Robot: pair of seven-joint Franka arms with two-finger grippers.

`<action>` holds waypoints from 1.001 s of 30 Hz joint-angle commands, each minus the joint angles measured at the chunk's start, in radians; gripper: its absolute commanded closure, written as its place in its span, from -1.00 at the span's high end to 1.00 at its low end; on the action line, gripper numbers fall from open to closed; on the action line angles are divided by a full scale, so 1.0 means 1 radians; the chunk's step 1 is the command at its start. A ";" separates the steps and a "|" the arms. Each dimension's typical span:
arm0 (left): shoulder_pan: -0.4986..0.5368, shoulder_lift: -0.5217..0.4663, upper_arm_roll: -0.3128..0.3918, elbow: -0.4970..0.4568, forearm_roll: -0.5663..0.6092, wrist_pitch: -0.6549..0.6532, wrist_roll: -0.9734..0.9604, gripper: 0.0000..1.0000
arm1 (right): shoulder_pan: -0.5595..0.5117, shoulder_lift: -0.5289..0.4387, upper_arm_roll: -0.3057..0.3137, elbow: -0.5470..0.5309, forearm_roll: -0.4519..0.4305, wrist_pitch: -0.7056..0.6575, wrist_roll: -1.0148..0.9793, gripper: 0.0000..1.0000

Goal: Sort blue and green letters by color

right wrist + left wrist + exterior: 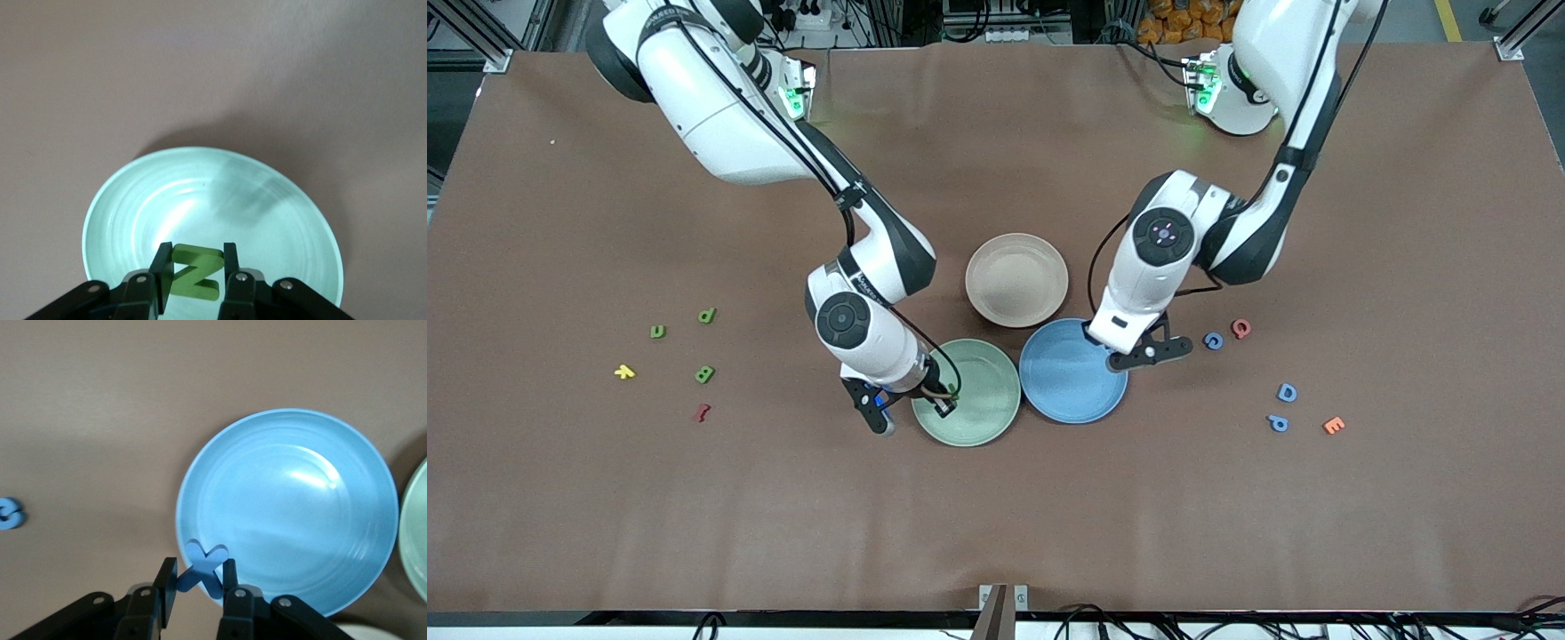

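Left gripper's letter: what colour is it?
Blue: the X in the left gripper, clearest in the left wrist view.

Beige plate [1016, 278]; yellow [624, 372], dark red [702, 412], pink [1240, 328], orange letters [1333, 426].

The left gripper [199, 583] is seen closed on a blue letter X [201, 568], which is pinched between the two dark fingers [165, 587] and stands up from between them. The X is held over the rim of a blue plate [287, 513], at the plate's edge, and the bare inside of the plate is lit with a pale sheen. A second blue letter [10, 513] lies on the brown table [100, 420], well apart from the plate. The edge of a green plate [417, 533] is just visible beside the blue one.
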 commanded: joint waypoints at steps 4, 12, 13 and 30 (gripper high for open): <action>-0.023 0.113 0.006 0.139 0.028 -0.027 -0.065 -1.00 | 0.015 0.024 -0.010 0.038 0.014 -0.003 0.020 0.78; -0.023 0.154 0.008 0.169 0.028 -0.009 -0.065 -1.00 | 0.001 0.021 -0.010 0.037 -0.001 -0.012 0.000 1.00; -0.023 0.157 0.008 0.171 0.028 -0.001 -0.065 -0.80 | -0.004 0.018 -0.010 0.037 -0.005 -0.015 -0.009 1.00; -0.003 0.125 0.006 0.154 0.033 0.008 -0.058 0.85 | -0.185 -0.161 -0.010 -0.063 -0.009 -0.350 -0.418 1.00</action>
